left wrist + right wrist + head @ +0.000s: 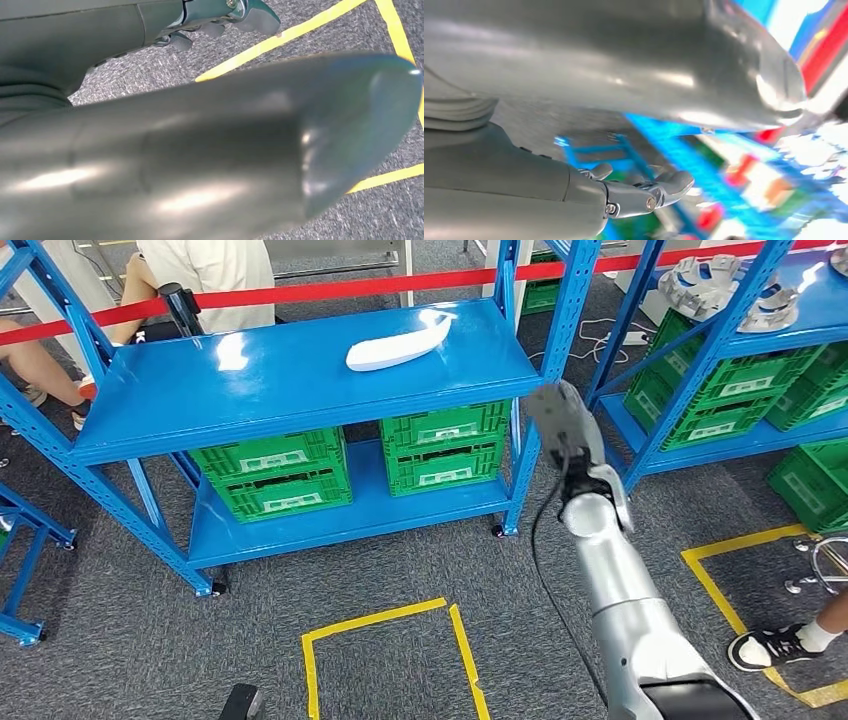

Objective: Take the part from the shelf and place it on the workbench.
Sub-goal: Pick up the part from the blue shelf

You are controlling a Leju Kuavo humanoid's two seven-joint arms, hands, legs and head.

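Reaching toward the blue shelf [200, 390], the right hand [568, 425] hangs in the air off the top board's right front corner, well short of the white part [398, 345]. That part lies flat on the top board, toward its back right, apart from everything else there. In the right wrist view the fingers [664, 187] stretch out loosely with nothing between them. The left hand [220, 22] hangs low over grey carpet with yellow tape lines [280, 37]; its fingers look lightly curled and hold nothing. Green crates [275, 472] sit on the lower board. I judge this the approach step, the pick not yet begun. The next move calls for carrying the right hand up and inward over the board, then lowering the fingers around the part's narrow body.
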